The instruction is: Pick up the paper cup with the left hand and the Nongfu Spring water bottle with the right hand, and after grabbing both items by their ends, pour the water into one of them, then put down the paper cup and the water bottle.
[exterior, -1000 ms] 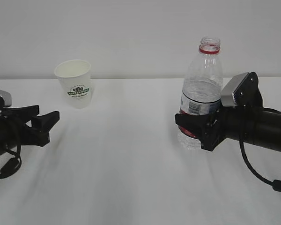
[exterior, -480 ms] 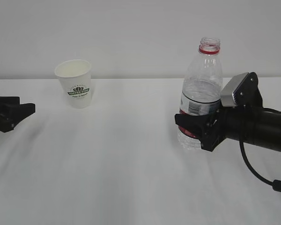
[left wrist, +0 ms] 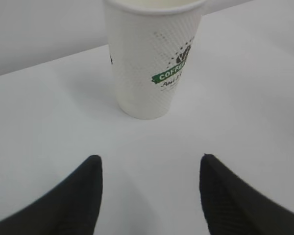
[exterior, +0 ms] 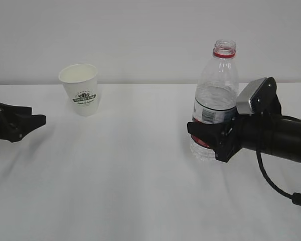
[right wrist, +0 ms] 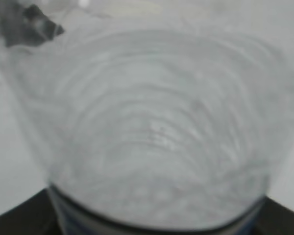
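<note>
The paper cup [exterior: 79, 89] stood upright on the white bench [exterior: 130, 175], toward the back left, near the pale wall [exterior: 140, 35], its dark green logo facing the front. The left pincer [exterior: 32, 123] lay low at the left edge of the exterior view, well apart from the cup and in front of it to the left, its black tips pointing toward the middle of the bench. In the left wrist view the paper cup [left wrist: 152, 58] rose ahead of the left pincer [left wrist: 151, 169], roughly in line with the gap between the two black fingers [left wrist: 83, 196], which stood released and spread with only bare bench between them; the cup was untouched. On the right side the Nongfu Spring water bottle [exterior: 215, 95] stood upright and uncapped, its red neck ring at the top and its base on the bench. The right pincer [exterior: 206, 136] was clasped around the bottle's lower part, at the bottom of the red-and-white label, with the arm reaching in level from the right and its grey-silver block [exterior: 251, 96] tilted just beside the bottle. The water [exterior: 214, 98] filled the bottle to about its shoulder. The right wrist view was filled by the blurred, ribbed clear wall of the bottle [right wrist: 152, 132], pressed close against the camera.
</note>
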`<action>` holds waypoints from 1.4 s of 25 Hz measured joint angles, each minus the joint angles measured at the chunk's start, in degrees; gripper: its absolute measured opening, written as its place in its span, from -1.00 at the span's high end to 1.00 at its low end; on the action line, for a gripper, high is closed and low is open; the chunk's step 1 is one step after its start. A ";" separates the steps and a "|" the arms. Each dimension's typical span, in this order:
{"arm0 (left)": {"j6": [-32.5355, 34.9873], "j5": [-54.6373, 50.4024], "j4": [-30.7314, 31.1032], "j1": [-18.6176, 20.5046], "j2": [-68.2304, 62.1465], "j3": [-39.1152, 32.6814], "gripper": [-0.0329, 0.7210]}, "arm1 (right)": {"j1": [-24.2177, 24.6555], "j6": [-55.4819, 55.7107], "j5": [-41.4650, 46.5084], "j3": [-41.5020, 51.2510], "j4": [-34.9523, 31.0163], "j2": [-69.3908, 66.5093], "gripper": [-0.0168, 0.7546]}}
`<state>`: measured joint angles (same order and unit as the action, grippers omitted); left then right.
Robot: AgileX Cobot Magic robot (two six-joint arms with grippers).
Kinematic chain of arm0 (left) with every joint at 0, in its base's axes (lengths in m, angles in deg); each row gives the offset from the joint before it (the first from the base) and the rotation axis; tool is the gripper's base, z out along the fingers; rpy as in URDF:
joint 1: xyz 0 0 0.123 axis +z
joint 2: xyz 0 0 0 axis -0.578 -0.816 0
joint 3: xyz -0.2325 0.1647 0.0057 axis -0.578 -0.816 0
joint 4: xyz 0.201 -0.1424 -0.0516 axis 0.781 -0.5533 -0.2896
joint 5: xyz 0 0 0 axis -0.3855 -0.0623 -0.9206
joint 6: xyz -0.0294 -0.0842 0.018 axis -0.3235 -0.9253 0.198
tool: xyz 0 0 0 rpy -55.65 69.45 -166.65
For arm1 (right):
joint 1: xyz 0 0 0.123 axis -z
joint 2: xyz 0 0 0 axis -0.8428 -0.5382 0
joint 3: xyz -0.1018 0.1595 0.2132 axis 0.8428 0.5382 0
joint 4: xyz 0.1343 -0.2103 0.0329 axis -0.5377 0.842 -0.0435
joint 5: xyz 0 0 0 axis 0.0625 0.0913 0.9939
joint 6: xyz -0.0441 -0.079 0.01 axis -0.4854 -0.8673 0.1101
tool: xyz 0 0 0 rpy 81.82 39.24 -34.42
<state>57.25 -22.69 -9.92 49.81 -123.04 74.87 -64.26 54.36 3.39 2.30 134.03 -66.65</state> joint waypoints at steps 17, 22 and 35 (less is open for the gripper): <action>5.50 5.25 -3.49 -0.36 -0.38 0.00 -0.31 | 0.00 0.00 0.00 0.00 0.23 0.00 -0.23; 10.83 4.48 -5.92 -3.57 -0.38 0.12 -0.63 | 0.00 0.00 0.00 0.00 1.37 0.00 -0.23; 11.39 2.88 -17.34 -10.61 -7.69 4.01 -0.84 | 0.00 0.57 0.00 0.00 3.07 0.00 -0.23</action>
<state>68.64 -19.81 -27.26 39.21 -130.73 78.88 -64.26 54.94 3.39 2.30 137.10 -66.65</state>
